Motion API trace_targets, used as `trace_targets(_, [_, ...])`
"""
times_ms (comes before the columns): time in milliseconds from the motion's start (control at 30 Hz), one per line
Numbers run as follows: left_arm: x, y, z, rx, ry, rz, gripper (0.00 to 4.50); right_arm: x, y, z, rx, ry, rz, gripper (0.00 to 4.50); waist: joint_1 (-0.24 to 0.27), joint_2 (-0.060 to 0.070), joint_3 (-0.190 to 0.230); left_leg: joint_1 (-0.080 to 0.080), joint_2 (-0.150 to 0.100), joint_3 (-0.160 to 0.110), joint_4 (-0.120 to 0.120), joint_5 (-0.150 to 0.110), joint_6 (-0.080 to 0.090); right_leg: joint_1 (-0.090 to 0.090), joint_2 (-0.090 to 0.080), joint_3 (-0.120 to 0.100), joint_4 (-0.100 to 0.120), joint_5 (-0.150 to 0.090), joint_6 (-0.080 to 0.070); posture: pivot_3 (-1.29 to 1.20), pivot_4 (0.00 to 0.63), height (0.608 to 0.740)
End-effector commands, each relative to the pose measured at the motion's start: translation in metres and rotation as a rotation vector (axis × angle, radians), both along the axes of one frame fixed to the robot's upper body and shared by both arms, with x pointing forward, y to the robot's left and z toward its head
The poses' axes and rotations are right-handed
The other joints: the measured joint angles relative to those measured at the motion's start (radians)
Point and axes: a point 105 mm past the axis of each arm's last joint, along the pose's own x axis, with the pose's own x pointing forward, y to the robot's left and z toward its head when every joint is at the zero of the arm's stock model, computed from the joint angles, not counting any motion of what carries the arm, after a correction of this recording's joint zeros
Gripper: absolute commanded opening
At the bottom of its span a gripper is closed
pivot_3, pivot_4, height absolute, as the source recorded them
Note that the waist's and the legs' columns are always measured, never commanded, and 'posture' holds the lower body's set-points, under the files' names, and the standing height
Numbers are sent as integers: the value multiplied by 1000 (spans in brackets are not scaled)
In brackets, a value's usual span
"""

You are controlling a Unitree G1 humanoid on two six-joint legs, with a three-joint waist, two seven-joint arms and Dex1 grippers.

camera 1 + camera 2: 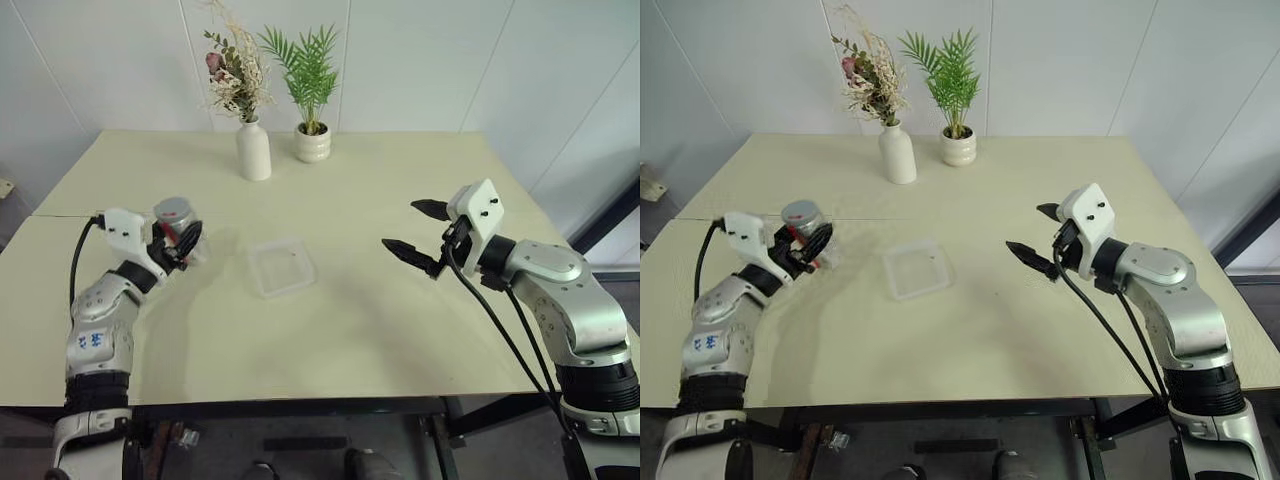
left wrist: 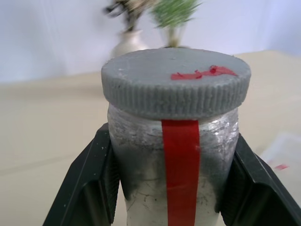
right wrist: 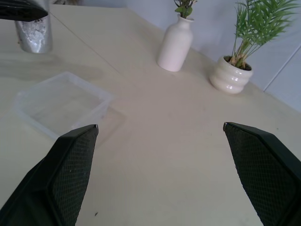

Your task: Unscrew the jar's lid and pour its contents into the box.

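My left gripper (image 1: 180, 243) is shut on the jar (image 1: 176, 226), a silver-grey cylinder with a red stripe, held upright above the table's left side. The grey ribbed lid (image 2: 175, 82) sits on top of the jar, with the black fingers (image 2: 91, 181) clamped on both sides of the jar's body (image 2: 150, 155). The clear plastic box (image 1: 281, 266) lies flat at the table's middle, to the right of the jar. My right gripper (image 1: 420, 232) hovers open on the right side, pointing toward the box, with nothing between its fingers (image 3: 70, 165). The contents are hidden inside the jar.
A white vase (image 1: 253, 148) with dried flowers and a round white pot (image 1: 312, 143) with a green plant stand at the table's back. The cream table (image 1: 380, 330) ends at a front edge near me. A seam runs across its left part.
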Motion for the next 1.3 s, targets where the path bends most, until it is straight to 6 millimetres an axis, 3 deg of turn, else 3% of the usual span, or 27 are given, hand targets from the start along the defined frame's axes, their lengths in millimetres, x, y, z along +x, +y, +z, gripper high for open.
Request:
trace_targets(33, [-11, -27, 19, 65, -32, -246, 2238, -19, 21, 28, 66, -74, 33, 4500, -3, 0, 0, 0, 0, 0, 0, 0, 0, -1, 0, 0, 1, 0, 0, 0, 150, 740])
trace_targets(333, [-12, -74, 22, 157, 4, -560, 2238, -24, 61, 38, 147, -27, 20, 4500, 1, 0, 0, -6, 0, 0, 1, 0, 0, -8, 0, 0, 5, 0, -1, 0, 150, 740])
trace_targets(600, [-3, -106, 24, 142, -43, -644, 2238, -22, 83, 43, 184, -21, 20, 4500, 2, 0, 0, -17, -1, -2, 2, 0, 0, -19, -1, 0, 10, 0, 1, 0, 150, 740])
trace_targets(733, [-5, -114, 31, 92, -107, -680, 2238, -23, 92, 48, 205, -28, 39, 4500, 1, 0, 0, -18, -1, -2, 2, 0, 0, -22, 0, 0, 12, 0, 0, 0, 150, 740])
trace_targets(967, [-17, -125, 24, 86, -69, -822, 2238, -24, 116, 53, 232, -17, 115, 4500, -4, 0, 0, -16, -1, -2, 3, 2, 1, -23, 0, 0, 17, 0, 0, 0, 150, 740])
trace_targets(1300, [-24, -124, 23, 151, -65, -877, 2238, -25, 139, 52, 197, -17, 225, 4500, -4, 0, 0, -16, -1, -2, 3, 2, 1, -23, 0, 0, 18, 0, -1, 0, 150, 740])
